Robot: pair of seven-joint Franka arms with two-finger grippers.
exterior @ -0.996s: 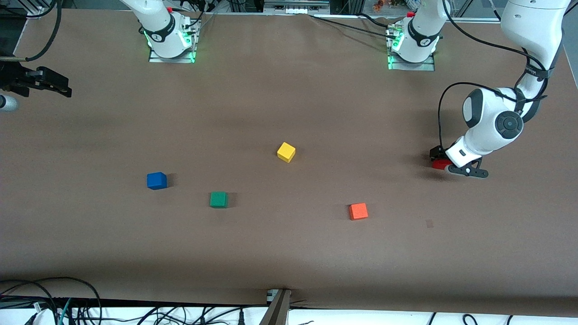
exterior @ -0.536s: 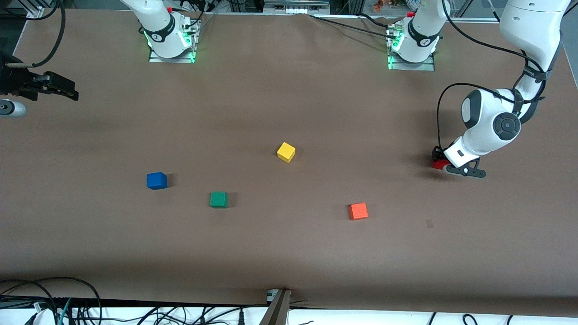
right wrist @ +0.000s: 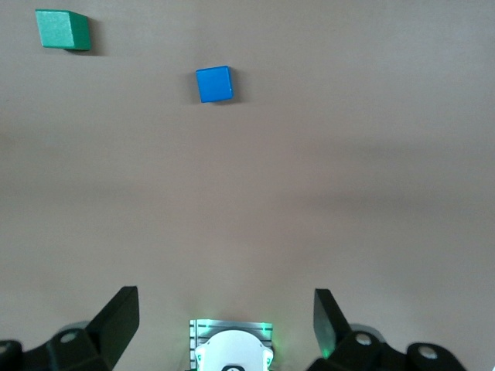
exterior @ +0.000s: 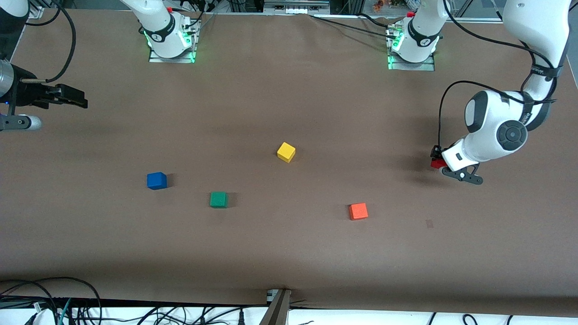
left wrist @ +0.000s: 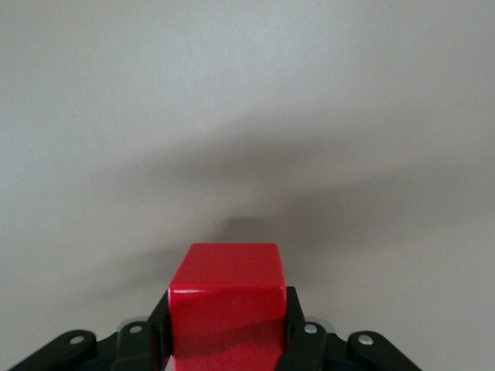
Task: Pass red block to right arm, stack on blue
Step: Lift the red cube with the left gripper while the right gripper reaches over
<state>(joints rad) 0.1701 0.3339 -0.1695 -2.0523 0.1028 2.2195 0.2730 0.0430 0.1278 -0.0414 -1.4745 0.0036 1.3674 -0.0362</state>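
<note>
Red block (left wrist: 226, 305), the small deep-red cube, sat between the fingers of my left gripper (exterior: 439, 161), which were closed tight on its two sides. In the left wrist view the cube filled the gap between the black fingers (left wrist: 298, 340) completely. My left gripper was low at the left arm's end of the brown paper-covered table (exterior: 289, 253); from these views I could not tell if the cube was touching the table or just above it.

My right gripper (exterior: 74, 97) hung over the table's edge at the right arm's end with its jaws wide apart and nothing between them. From its wrist camera I saw the small plain blue cube (right wrist: 214, 83) and a green cube (right wrist: 63, 29) lying well apart from it. In the front view the blue cube (exterior: 156, 180) rested alone, with the green cube (exterior: 218, 199), a yellow cube (exterior: 286, 151) and a lighter orange cube (exterior: 358, 211) scattered toward the middle.

I judged the step in hand to be the pick-up, with the grasp made. The next move would call for lifting the red block and carrying it toward the middle, holding it so that two free faces stay exposed for the right gripper to take.
</note>
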